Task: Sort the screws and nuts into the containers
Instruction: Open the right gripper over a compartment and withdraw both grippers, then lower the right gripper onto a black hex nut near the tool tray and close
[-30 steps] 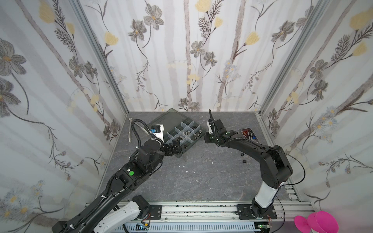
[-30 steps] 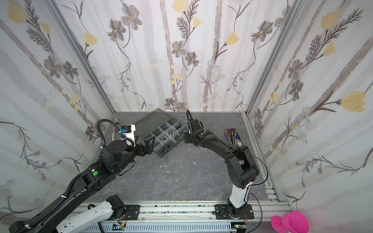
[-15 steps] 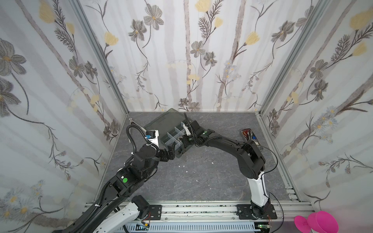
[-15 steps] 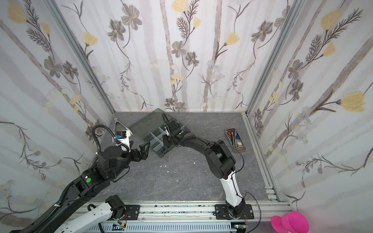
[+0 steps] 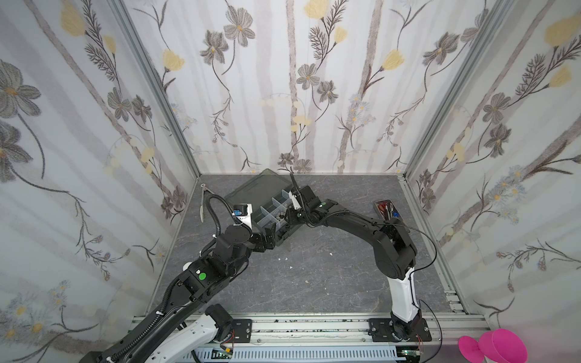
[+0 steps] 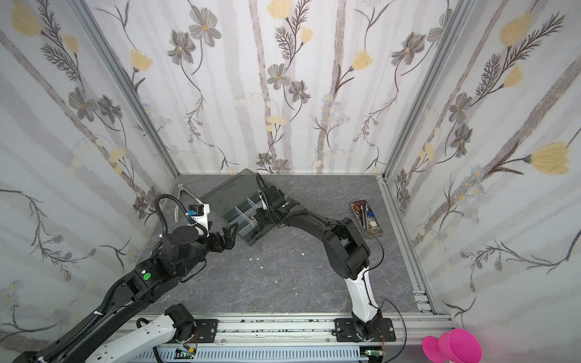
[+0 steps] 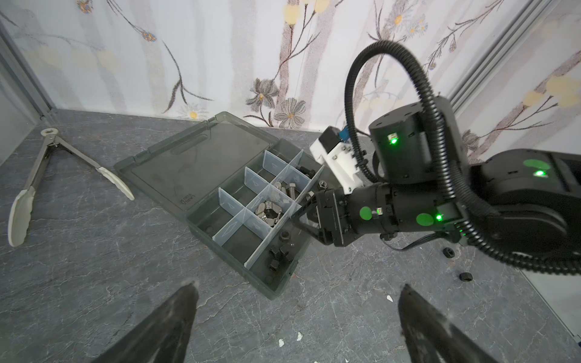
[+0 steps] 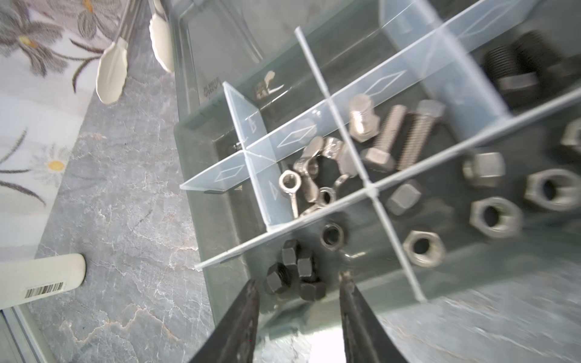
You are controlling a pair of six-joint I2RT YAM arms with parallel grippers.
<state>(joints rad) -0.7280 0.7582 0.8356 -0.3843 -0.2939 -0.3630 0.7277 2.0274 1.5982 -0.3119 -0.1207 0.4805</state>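
Note:
The smoky-grey organizer box (image 5: 248, 196) (image 6: 220, 196) lies open at the back middle, with pale dividers forming its containers. My right gripper (image 8: 299, 278) (image 5: 286, 217) hovers open over the near corner compartment, nothing between its fingers. Below it lie black nuts (image 8: 278, 278) and a ring-like one (image 8: 331, 235). Neighbouring compartments hold silver nuts (image 8: 423, 248), silver screws (image 8: 386, 138) and black screws (image 8: 515, 72). My left gripper (image 7: 298, 284) (image 6: 231, 234) is wide open and empty above the table, just short of the box's corner (image 7: 270, 292). Two black nuts (image 7: 447, 252) lie loose under the right arm.
Long metal tongs (image 5: 204, 204) (image 7: 37, 169) lie by the left wall. A narrow tray of red-handled tools (image 5: 388, 210) (image 6: 367, 217) sits near the right wall. White crumbs (image 5: 284, 259) dot the middle of the table.
My right gripper swung left from beside the box to over its near compartments, and its jaws have parted. The left gripper drew back slightly from the box, still open.

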